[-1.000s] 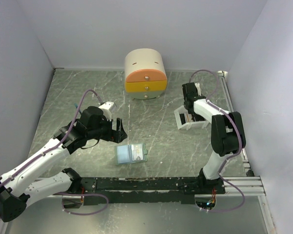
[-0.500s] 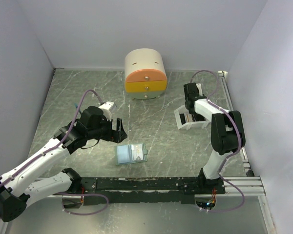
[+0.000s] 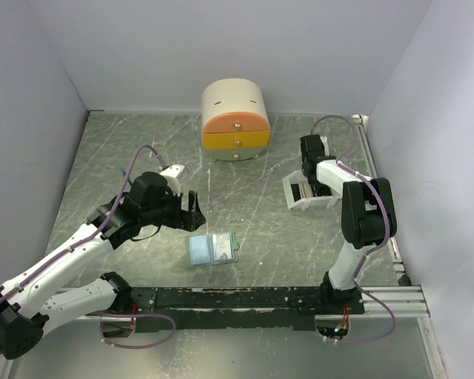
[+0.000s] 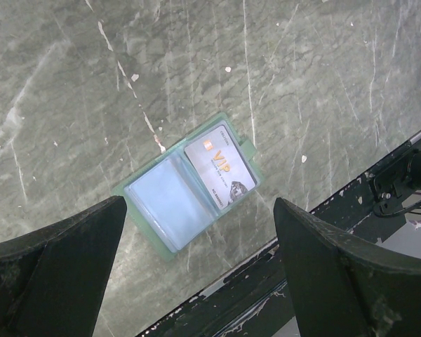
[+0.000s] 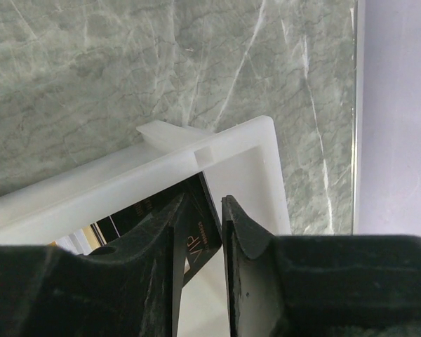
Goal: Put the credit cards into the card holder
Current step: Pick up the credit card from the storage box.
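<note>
Card holder (image 3: 212, 250) on veined table (image 3: 142, 150); perhaps lilac walls (image 3: 142, 47).

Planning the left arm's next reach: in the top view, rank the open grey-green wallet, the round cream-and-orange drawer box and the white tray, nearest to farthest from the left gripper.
From the left gripper:
1. Grey-green folding card holder, lying open just beside it, toward the arm bases.
2. Round cream-and-orange drawer box, far centre, by the back wall.
3. White rectangular plastic tray, over on the right side.

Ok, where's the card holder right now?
Top view: the card holder lies open on the table, just left of centre, between the left gripper and the black rail along the near edge.
</note>
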